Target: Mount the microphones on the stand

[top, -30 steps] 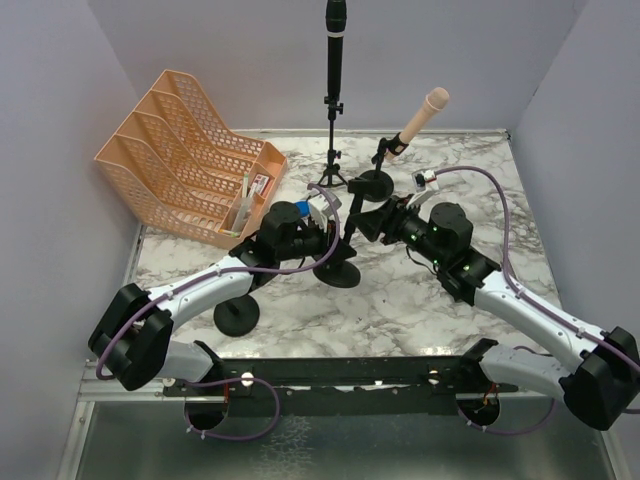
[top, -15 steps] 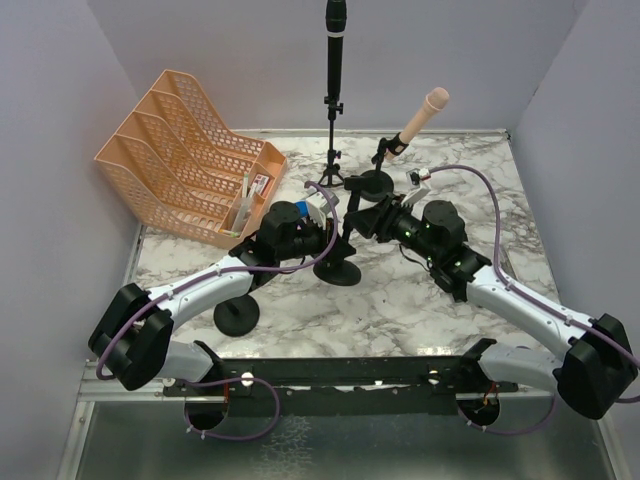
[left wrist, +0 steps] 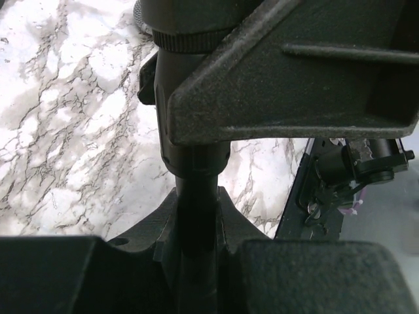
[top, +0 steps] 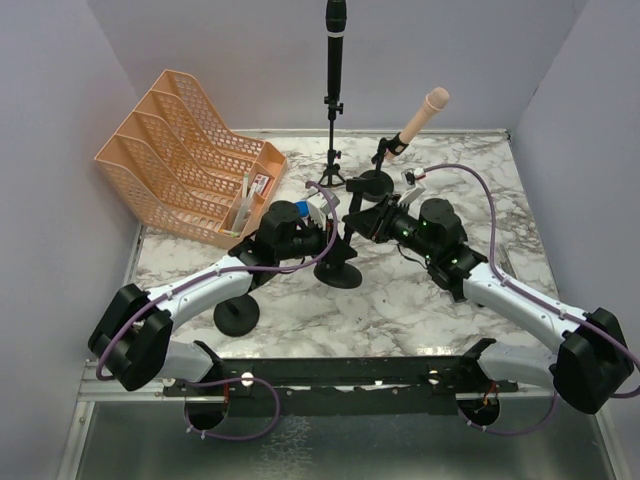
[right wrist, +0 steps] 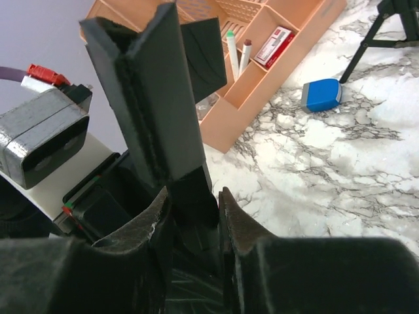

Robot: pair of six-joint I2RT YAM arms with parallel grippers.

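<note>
A black stand (top: 338, 272) with a round base rises mid-table. My left gripper (top: 330, 238) is shut on its thin black pole (left wrist: 195, 216), just under a wider ribbed collar (left wrist: 190, 29). From the right, my right gripper (top: 356, 222) has its jaws closed round a black block-like part (right wrist: 195, 199) of the same stand, close against the left gripper's finger (right wrist: 150, 98). One black microphone (top: 335, 35) stands upright on a tripod stand (top: 332, 170) at the back. The pale pink microphone (top: 422, 115) leans in a round-base stand (top: 374, 183). The grey mesh head of another microphone is in view.
An orange file rack (top: 185, 150) with pens sits at the back left. A small blue object (right wrist: 322, 95) lies in front of it. A spare round stand base (top: 236, 315) rests near the left arm. Walls enclose the table on three sides.
My right gripper has slid left up to the stand and its jaws have closed on it. The left gripper has kept its hold on the pole.
</note>
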